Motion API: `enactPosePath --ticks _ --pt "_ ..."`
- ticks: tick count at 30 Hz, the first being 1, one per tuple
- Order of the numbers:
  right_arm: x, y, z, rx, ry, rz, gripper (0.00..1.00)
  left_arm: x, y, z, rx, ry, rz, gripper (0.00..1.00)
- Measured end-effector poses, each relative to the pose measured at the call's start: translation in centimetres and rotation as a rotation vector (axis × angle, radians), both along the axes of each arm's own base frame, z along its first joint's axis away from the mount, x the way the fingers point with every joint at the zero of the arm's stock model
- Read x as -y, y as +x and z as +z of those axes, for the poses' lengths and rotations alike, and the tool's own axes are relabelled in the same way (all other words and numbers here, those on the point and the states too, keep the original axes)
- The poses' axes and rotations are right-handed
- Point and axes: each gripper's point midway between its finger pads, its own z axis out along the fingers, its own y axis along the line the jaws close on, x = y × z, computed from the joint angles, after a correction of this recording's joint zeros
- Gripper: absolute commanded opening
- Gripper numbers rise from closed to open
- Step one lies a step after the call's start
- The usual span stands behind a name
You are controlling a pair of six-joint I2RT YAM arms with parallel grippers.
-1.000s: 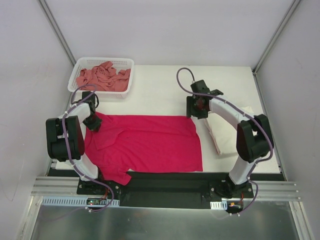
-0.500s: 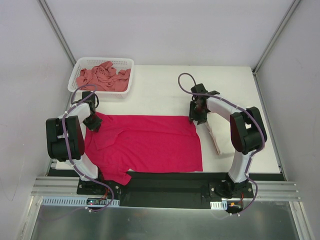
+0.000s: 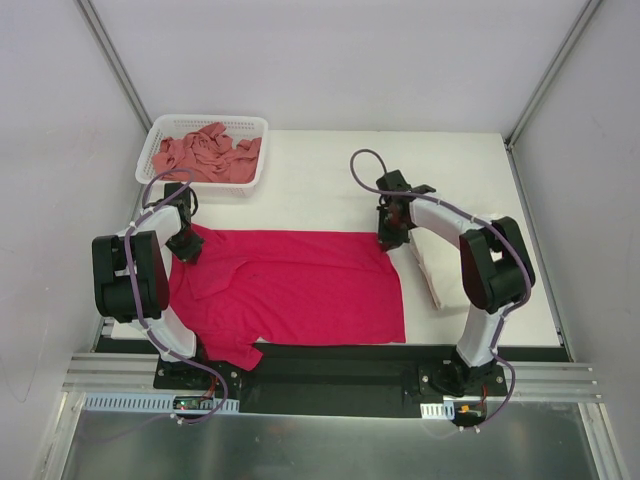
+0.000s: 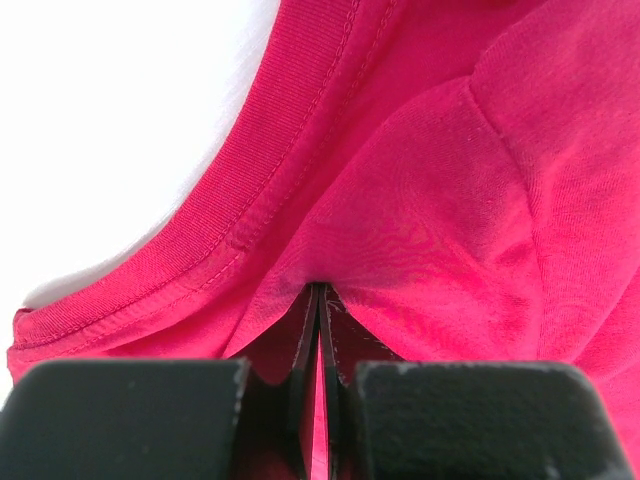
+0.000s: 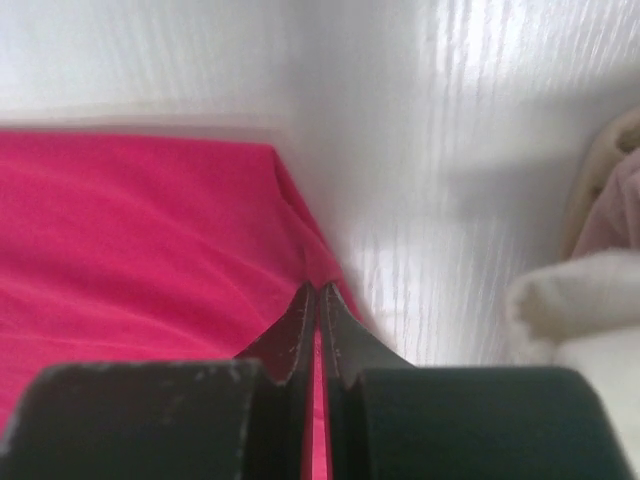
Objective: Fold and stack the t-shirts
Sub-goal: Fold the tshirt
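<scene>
A bright magenta-red t-shirt lies spread flat across the table's middle. My left gripper is shut on its cloth near the collar, a fold pinched between the fingers. At the shirt's far right corner my right gripper is shut on the hem edge. A cream-white t-shirt lies folded on the table to the right, partly hidden by the right arm, and shows in the right wrist view as a pale bundle. A dusty salmon-pink t-shirt lies crumpled in the basket.
A white plastic mesh basket stands at the table's far left corner. The white table ends close behind it, and grey walls enclose the space on three sides.
The right gripper came down at the red shirt's far right corner and shut on it. The left arm stayed put.
</scene>
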Motion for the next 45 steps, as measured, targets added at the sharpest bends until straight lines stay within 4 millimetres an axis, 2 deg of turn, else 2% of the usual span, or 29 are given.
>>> enactPosePath --ticks 5,10,13,14,17,22,24,27,31,33,38,45 --pt "-1.7 -1.3 1.8 0.049 -0.107 0.077 0.06 0.0 0.0 0.0 0.001 0.000 0.000 0.00" --pt "-4.8 -2.5 3.1 0.106 -0.195 0.162 0.13 0.0 0.0 0.0 0.002 -0.001 0.000 0.00" --pt "-6.9 -2.7 2.7 0.117 -0.245 0.202 0.24 0.1 0.1 0.0 0.002 -0.003 -0.001 0.00" --pt "-7.4 -2.8 2.4 0.117 -0.261 0.212 0.34 0.1 0.1 0.0 0.002 -0.003 -0.001 0.00" --pt "-9.0 -3.4 1.2 0.118 -0.312 0.257 0.47 0.1 0.1 0.0 0.002 -0.004 -0.001 0.00" --pt "-10.1 -4.9 1.4 0.136 -0.344 0.317 0.52 0.1 0.1 0.0 0.002 -0.005 -0.001 0.00" --pt "-9.8 -5.0 1.9 0.160 -0.341 0.325 0.52 0.1 0.1 -0.1 0.001 -0.005 -0.001 0.00" --pt "-8.1 -5.3 3.7 0.201 -0.345 0.331 0.50 0.1 0.1 -0.1 0.001 -0.005 -0.001 0.00" --pt "-6.2 -5.1 6.2 0.258 -0.319 0.329 0.42 0.1 0.1 -0.1 0.002 -0.005 -0.001 0.00" --pt "-5.0 -4.7 6.5 0.264 -0.312 0.318 0.40 0.1 0.1 -0.1 0.001 -0.005 -0.001 0.00" --pt "-3.0 -3.8 5.0 0.220 -0.312 0.309 0.39 0.1 0.1 -0.1 0.002 -0.005 -0.001 0.00" --pt "-3.5 -2.8 1.8 0.136 -0.282 0.337 0.35 0.1 0.1 -0.1 0.002 -0.005 -0.002 0.00"
